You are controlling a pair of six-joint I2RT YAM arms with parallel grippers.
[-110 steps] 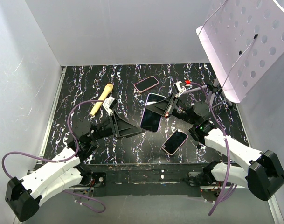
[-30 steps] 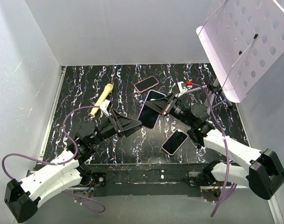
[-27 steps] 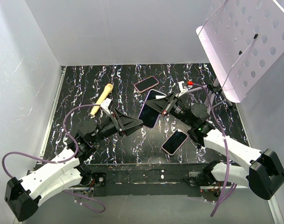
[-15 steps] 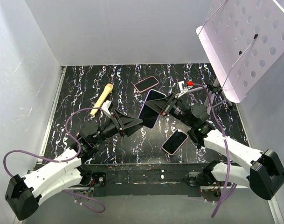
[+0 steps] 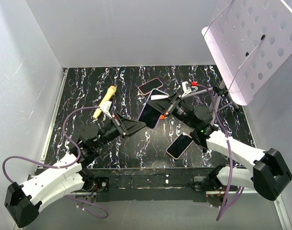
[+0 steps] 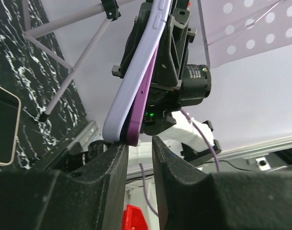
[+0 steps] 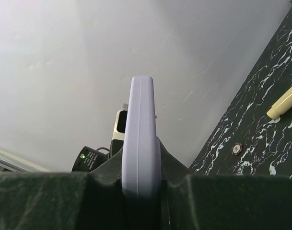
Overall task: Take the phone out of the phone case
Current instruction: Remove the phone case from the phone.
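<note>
Gripping the phone (image 5: 148, 115), right gripper (image 5: 165, 109) has its corner at left gripper (image 6: 139, 143) (clamp unclear).

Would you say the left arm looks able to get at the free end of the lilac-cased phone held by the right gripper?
Probably yes: the left gripper sits right at the free end of the lilac-cased phone, nothing lies between, and the right gripper holds it aloft.
</note>
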